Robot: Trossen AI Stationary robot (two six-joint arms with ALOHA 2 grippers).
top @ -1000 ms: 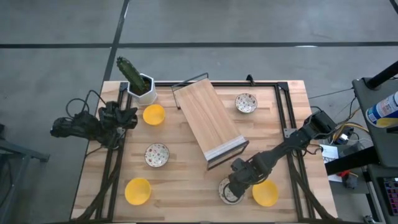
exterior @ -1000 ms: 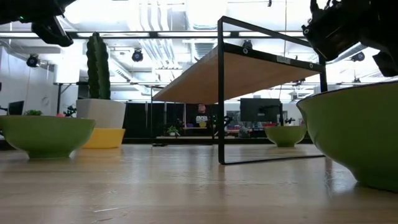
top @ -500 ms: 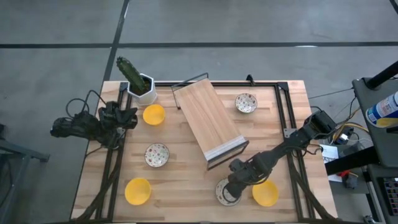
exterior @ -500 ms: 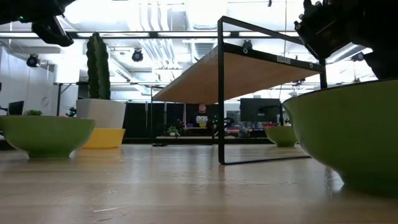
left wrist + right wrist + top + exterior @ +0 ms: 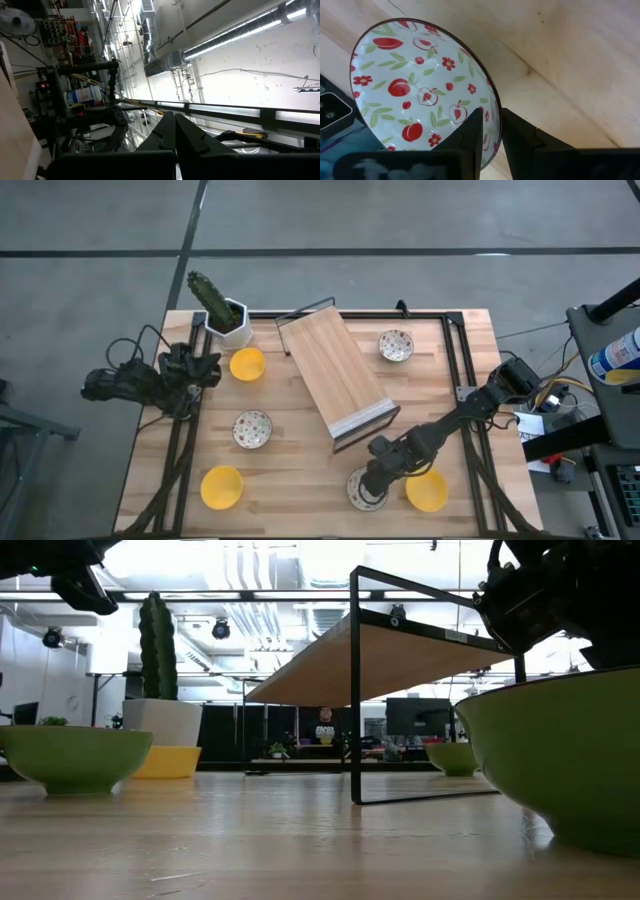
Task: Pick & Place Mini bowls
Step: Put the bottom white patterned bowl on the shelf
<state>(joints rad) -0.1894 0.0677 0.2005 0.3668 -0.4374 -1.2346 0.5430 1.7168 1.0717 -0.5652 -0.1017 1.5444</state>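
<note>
On table (image 5: 300,480): three yellow bowls (image 5: 247,364), three patterned bowls (image 5: 252,429).

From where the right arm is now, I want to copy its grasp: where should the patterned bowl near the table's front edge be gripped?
Grip the patterned bowl by its thin rim, from above, one finger inside and one outside. The bowl is shallow and upright, so only the rim offers a pinch. The right gripper straddles that rim this way.
</note>
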